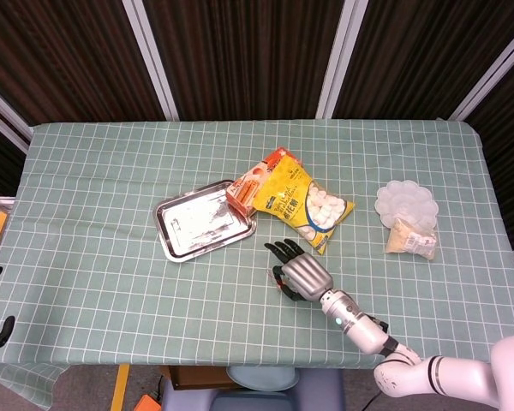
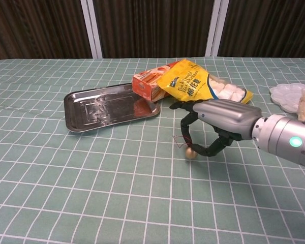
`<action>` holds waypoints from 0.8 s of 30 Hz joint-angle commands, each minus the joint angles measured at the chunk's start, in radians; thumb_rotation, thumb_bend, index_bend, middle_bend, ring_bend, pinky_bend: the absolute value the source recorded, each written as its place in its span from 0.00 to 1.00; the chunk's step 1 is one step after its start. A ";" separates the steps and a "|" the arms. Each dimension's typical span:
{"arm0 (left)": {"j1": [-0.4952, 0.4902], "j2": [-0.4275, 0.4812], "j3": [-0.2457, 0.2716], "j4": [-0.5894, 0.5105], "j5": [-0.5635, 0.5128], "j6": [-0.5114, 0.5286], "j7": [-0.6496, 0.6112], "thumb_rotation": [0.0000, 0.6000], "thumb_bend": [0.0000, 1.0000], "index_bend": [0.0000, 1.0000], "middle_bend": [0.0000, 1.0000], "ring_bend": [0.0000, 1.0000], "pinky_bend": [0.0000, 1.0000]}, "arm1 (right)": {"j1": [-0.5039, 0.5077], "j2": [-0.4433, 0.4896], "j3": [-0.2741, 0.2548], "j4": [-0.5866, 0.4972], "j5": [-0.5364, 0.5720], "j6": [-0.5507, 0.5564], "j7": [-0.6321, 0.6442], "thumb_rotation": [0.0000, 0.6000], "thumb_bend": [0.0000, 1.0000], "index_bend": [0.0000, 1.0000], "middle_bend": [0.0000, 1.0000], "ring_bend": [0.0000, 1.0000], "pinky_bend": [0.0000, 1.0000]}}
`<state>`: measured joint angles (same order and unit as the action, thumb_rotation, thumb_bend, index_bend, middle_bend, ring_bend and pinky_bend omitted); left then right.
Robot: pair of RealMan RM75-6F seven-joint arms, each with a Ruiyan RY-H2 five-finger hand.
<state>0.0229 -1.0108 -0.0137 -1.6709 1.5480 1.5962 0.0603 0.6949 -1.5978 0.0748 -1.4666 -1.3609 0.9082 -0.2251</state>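
Fingers: in the head view the right hand [image 1: 303, 276] curls its dark fingers [image 1: 283, 250] down toward the table [image 1: 94, 282]; the small thing under them is almost hidden there, only a thin wire shows at the edge of the hand.
Head view, surroundings: the metal tray [image 1: 204, 219] lies to the left of the hand, the orange box [image 1: 250, 181] leans on the rim of the tray, and the yellow snack bag [image 1: 304, 204] lies just beyond the fingertips. A white dish [image 1: 404, 202] with a small pale packet [image 1: 411, 237] stays well apart on the right.
Left hand: only its dark fingers are visible, at the left edge of the head view.
Chest view, grasp: the right hand [image 2: 213, 124] pinches a small gold ball [image 2: 191, 152] between the thumb and one finger, and a thin red wire loop [image 2: 179, 141] hangs beside it. The ball is very low, close to the tablecloth or touching it; which one is not clear.
Chest view, surroundings: the metal tray [image 2: 108, 105] is near on the left, the orange box [image 2: 149, 83] and the yellow snack bag [image 2: 199, 85] are behind the hand.
Risk: the pinch looks small, on a round smooth thing, so the ball can probably slip out and roll away. The wire loop may also catch on a finger and pull the ball sideways.
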 commanded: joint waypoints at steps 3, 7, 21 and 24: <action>-0.001 -0.002 0.000 0.000 -0.001 -0.002 0.003 1.00 0.38 0.00 0.00 0.00 0.06 | -0.002 -0.023 -0.012 0.030 -0.018 0.009 -0.001 1.00 0.55 0.75 0.12 0.00 0.00; -0.005 -0.005 0.003 0.000 -0.001 -0.012 0.008 1.00 0.38 0.00 0.00 0.00 0.06 | -0.002 -0.029 -0.022 0.050 -0.020 0.002 0.000 1.00 0.55 0.71 0.12 0.00 0.00; -0.006 -0.005 0.005 0.005 0.008 -0.009 -0.003 1.00 0.38 0.00 0.00 0.00 0.06 | -0.042 0.041 -0.049 -0.011 -0.042 0.053 -0.024 1.00 0.55 0.25 0.07 0.00 0.00; -0.003 -0.002 0.004 0.004 0.012 0.001 -0.006 1.00 0.38 0.00 0.00 0.00 0.06 | -0.097 0.113 -0.064 -0.096 -0.067 0.155 -0.062 1.00 0.55 0.19 0.04 0.00 0.00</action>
<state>0.0191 -1.0136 -0.0093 -1.6664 1.5593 1.5958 0.0548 0.6401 -1.5376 0.0229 -1.5026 -1.4085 0.9929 -0.2559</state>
